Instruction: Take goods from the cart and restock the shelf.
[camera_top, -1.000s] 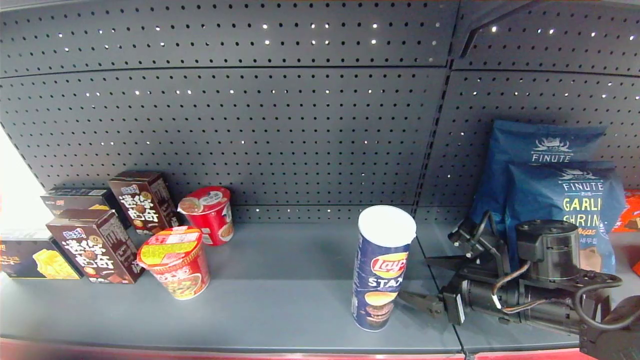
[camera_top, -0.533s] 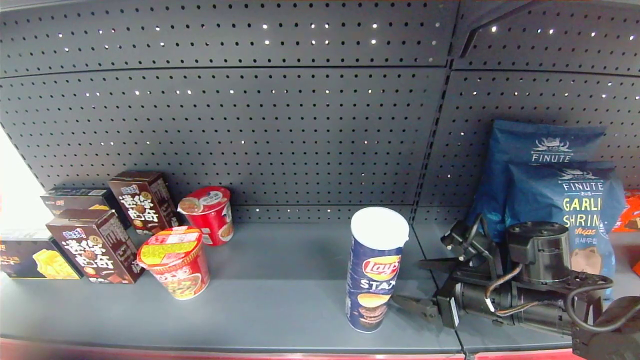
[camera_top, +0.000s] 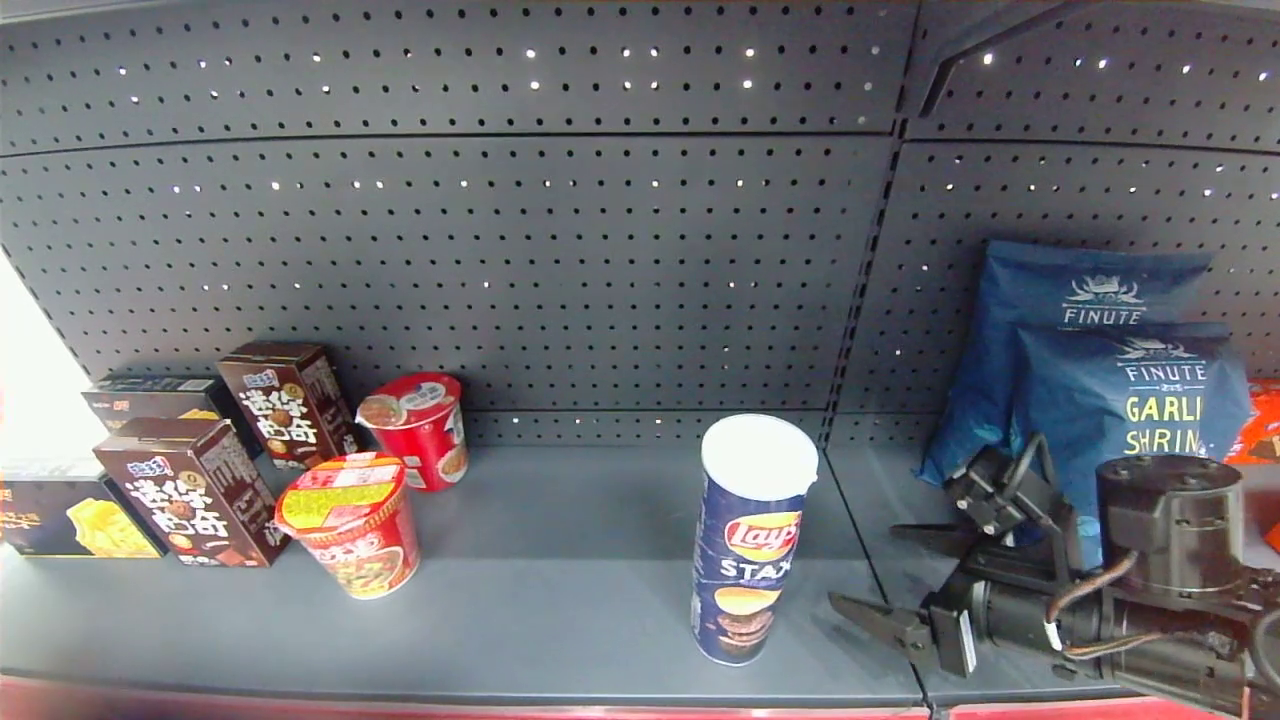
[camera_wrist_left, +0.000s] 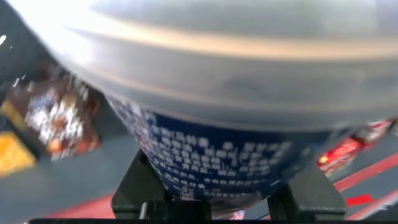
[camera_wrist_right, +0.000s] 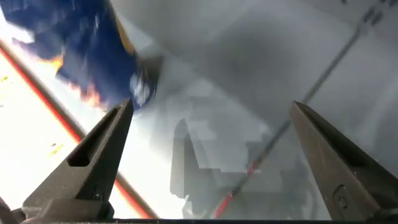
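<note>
Head view: my right gripper (camera_top: 862, 565) gapes wide and empty just beside the upright chip can (camera_top: 752, 540) on the shelf (camera_top: 560, 600); blue snack bags (camera_top: 1100, 380) stand close behind, noodle cups (camera_top: 350, 520) well left. My left gripper (camera_wrist_left: 217, 196) clamps another blue can (camera_wrist_left: 217, 155).

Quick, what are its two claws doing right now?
Left gripper: closed on a blue can.
Right gripper: open, empty, beside the chips can.
</note>
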